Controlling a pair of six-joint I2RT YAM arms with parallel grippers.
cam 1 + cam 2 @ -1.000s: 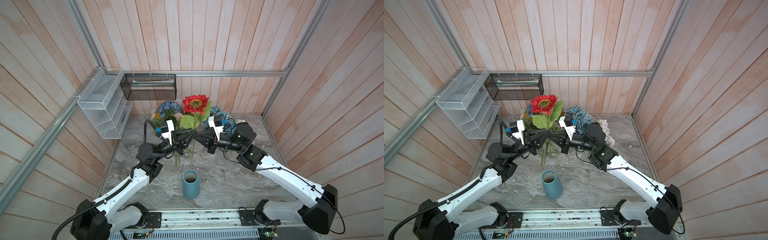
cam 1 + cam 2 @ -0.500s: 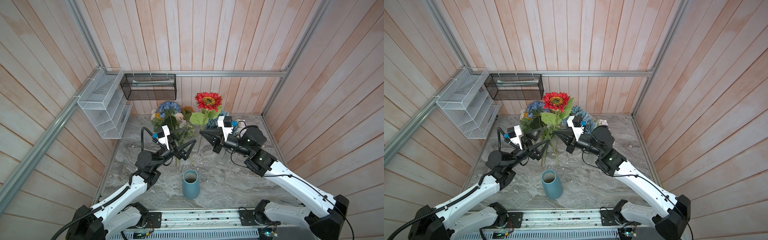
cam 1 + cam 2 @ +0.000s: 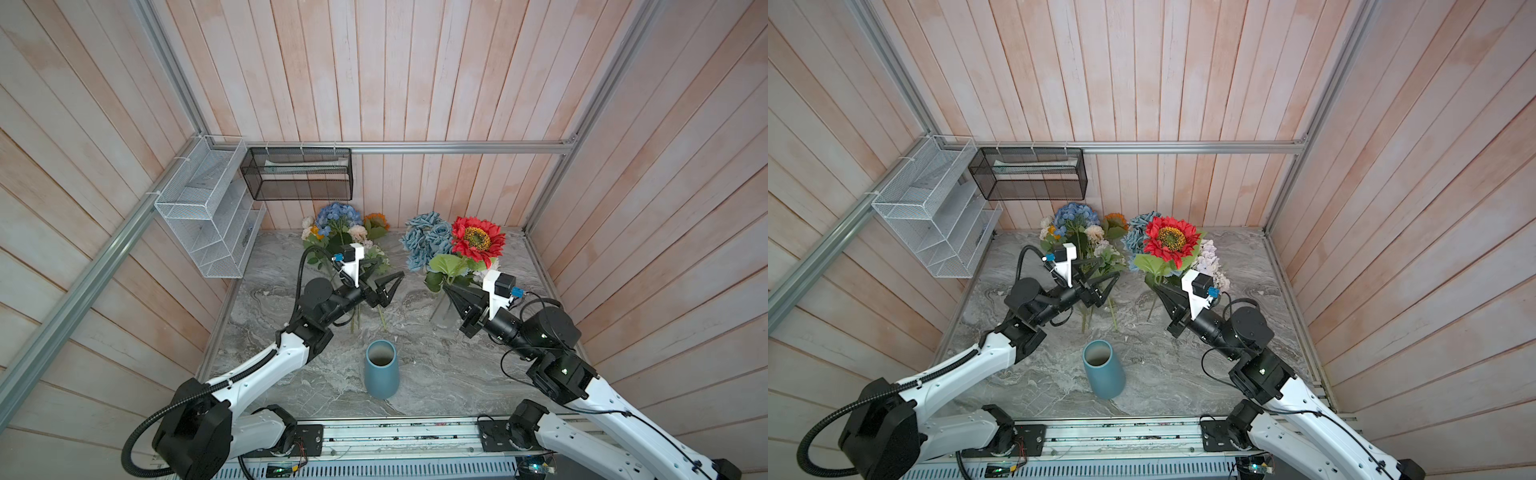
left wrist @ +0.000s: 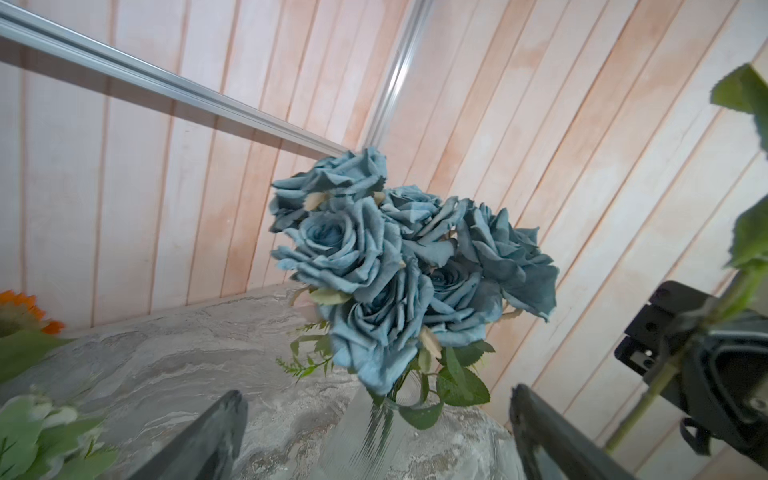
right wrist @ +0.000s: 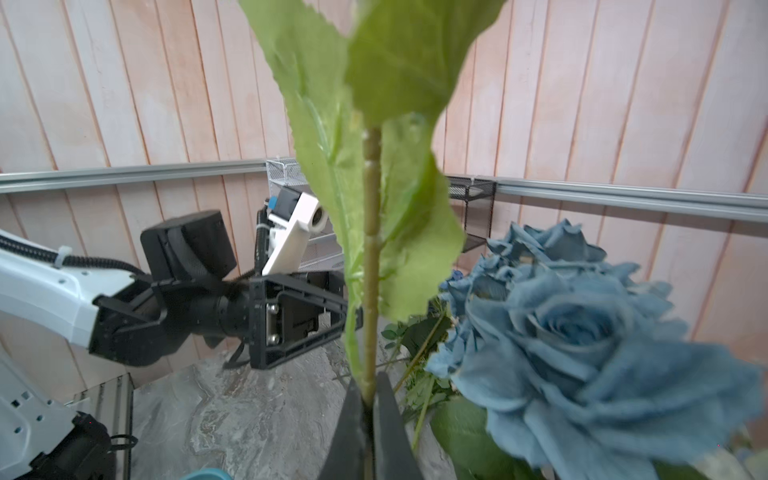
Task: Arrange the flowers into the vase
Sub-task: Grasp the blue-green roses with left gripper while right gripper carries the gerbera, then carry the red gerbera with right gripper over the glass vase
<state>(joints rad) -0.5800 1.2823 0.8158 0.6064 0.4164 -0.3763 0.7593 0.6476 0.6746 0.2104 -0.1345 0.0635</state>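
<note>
Right wrist: fingers [image 5: 390,436] tight on stem [image 5: 371,232]

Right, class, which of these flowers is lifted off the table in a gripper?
The red sunflower: the right gripper is shut on its green stem, holding it raised. The blue roses and the hydrangea bunch are in no gripper.

Matt black plastic fingers [image 5: 392,432] of the right gripper [image 5: 366,388] flank a ridged, plastic-looking green stem [image 5: 371,249]; just beside it, dusty-blue roses [image 5: 582,353] show cloth petals with frayed edges (the red sunflower [image 3: 478,239] above that gripper looks cloth too). Near the left gripper [image 3: 390,269], the blue vase [image 3: 381,374] is smooth and matt, on a marble-patterned grey tabletop [image 3: 436,374]. Beyond both grippers: pale, grainy wood planks [image 3: 374,83], brushed metal rails [image 3: 457,146].
</note>
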